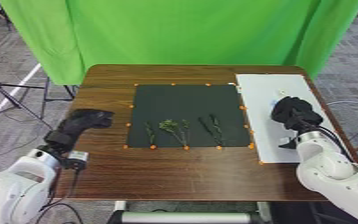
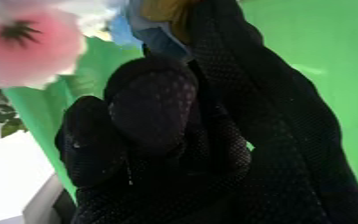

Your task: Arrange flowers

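right hand (image 1: 297, 112), over white board (image 1: 258, 117), pinches blue flower (image 2: 160, 39) near pink flower (image 2: 31, 52); left hand (image 1: 90, 118), over table (image 1: 189, 175), cannot tell if open.

One pink flower (image 2: 47, 52); one dark mat (image 1: 184, 102); one white board (image 1: 262, 120)

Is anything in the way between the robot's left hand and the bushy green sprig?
Nothing tall that I can see. A thin green stem lies on the dark mat, roughly between the left hand and the bushy sprig.
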Robot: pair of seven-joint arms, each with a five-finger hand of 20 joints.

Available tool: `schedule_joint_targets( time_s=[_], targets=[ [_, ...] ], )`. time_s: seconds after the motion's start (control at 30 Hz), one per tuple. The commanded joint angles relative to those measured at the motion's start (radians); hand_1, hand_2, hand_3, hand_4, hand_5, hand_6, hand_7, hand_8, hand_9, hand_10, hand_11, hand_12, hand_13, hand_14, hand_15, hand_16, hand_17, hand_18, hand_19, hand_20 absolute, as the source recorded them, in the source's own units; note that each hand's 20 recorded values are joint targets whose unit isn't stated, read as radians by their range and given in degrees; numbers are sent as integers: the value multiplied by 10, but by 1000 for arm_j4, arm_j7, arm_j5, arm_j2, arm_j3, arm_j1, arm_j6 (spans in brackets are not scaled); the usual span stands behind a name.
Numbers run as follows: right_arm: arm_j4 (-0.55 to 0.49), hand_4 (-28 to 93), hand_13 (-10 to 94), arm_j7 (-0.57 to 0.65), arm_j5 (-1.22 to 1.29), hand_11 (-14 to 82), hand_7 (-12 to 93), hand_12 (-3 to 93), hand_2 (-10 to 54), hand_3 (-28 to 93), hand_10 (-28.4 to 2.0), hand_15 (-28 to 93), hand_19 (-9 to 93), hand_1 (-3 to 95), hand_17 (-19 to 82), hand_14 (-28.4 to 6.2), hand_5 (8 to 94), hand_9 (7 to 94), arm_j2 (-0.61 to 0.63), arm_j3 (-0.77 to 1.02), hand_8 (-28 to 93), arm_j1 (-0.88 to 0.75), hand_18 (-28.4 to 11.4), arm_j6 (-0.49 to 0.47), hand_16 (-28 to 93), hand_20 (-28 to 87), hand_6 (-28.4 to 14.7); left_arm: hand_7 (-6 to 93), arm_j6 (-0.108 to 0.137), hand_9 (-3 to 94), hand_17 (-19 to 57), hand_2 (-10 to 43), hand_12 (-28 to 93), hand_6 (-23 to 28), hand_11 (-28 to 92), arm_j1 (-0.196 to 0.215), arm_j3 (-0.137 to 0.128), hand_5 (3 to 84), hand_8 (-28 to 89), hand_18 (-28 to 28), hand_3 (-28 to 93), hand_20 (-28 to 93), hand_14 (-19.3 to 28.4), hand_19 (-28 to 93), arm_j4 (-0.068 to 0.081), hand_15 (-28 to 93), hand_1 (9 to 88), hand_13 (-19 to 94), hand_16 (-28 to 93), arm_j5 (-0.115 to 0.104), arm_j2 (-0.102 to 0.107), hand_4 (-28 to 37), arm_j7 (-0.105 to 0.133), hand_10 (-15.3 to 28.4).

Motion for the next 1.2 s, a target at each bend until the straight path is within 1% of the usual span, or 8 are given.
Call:
schedule_joint_targets(
  time_s=[0.03,0.07,0.2,0.27,0.37,0.87,1.0,1.2],
  targets=[
    [-175,-139,894,-30,62,31,203,306,-95,566,-97,557,932,630,603,-21,778,831,56,26,73,125,-111,-59,301,453,26,148,159,493,29,111,82,68,222,98,-160,493,-76,154,594,128,201,227,-6,213,315,376,-45,-108,85,-232,67,167],
    [-193,-139,894,-37,82,31,203,307,-95,566,-97,558,932,630,603,-21,780,832,52,14,72,157,-111,-79,302,455,26,148,202,489,34,114,80,67,220,118,-180,493,-76,148,591,123,195,213,-7,196,301,363,-47,-130,85,-240,81,168],
    [-250,-138,894,-73,164,30,200,308,-95,566,-99,562,932,631,604,-19,785,836,10,-110,71,334,-110,-138,305,467,25,147,397,479,38,171,72,66,205,181,-218,493,-79,132,574,117,183,189,-5,161,259,343,-44,-297,85,-276,142,169],
    [-261,-138,894,-97,192,29,200,308,-95,566,-100,562,932,631,605,-19,788,836,-36,-159,71,406,-110,-169,306,472,25,143,456,480,39,223,70,64,202,203,-229,494,-80,125,550,116,179,183,-1,154,253,337,-44,-359,74,-280,162,169],
    [-256,-136,894,-128,247,28,198,308,-95,567,-100,565,932,628,606,-19,791,838,-134,-213,71,484,-109,-202,307,478,25,138,515,484,41,282,66,62,201,228,-229,498,-80,120,514,118,177,174,1,151,260,338,-40,-410,66,-282,176,169],
    [-116,-137,892,-201,310,26,195,310,-95,568,-99,575,932,627,607,-18,796,839,-580,-365,71,570,-110,-313,309,498,28,141,472,495,41,336,67,63,205,198,-161,507,-82,118,592,121,177,182,17,164,236,347,-43,-330,76,-283,115,165],
    [-96,-136,892,-194,300,25,195,308,-95,569,-99,578,932,627,607,-18,796,838,-633,-372,70,546,-111,-325,309,503,28,141,470,495,41,333,67,62,208,144,-95,507,-83,118,596,120,176,183,33,167,237,348,-45,-308,79,-283,114,164],
    [-84,-136,891,-182,285,26,195,309,-95,569,-99,580,932,627,606,-18,796,839,-656,-372,68,500,-111,-333,309,509,28,143,422,495,40,326,67,62,209,67,-13,506,-83,118,597,120,176,186,56,168,245,350,-46,-274,78,-283,104,165]
  ],
)
